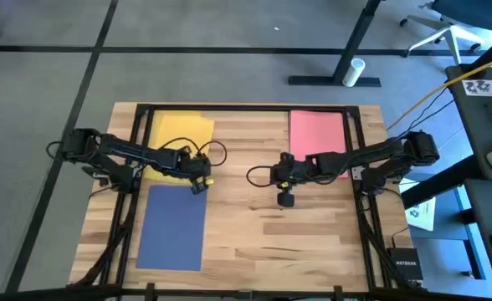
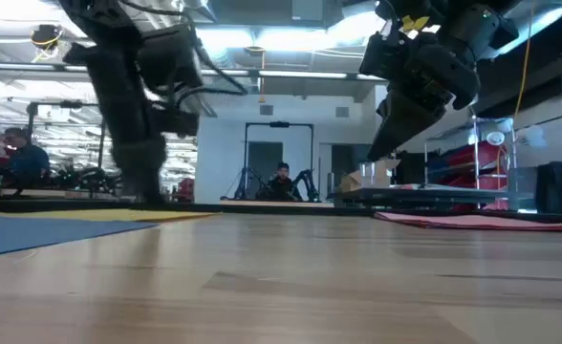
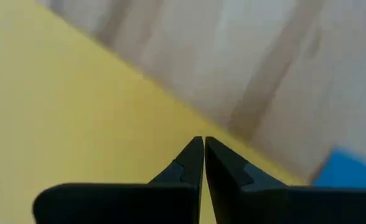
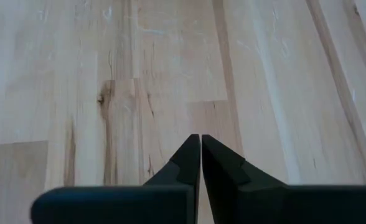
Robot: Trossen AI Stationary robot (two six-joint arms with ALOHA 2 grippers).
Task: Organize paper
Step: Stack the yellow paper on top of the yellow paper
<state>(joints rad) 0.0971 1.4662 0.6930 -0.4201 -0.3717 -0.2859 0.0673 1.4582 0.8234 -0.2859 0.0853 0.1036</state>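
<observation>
Wooden table point(image 1: 254, 226), white cylinder point(image 1: 354, 70) on grey floor, office chair point(image 1: 463, 25) (partly cropped), seated person point(image 2: 282, 181) beyond.

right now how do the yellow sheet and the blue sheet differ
The yellow sheet lies at the table's far left corner with the left arm across its near edge; the blue sheet lies nearer the front, uncovered. The left tool, shut, points at the yellow sheet's edge, not the blue. Both lie flat on the wooden table.

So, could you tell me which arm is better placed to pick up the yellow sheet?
Left. The left gripper hangs shut over the yellow sheet's near edge; the right gripper is over bare wood.
</observation>
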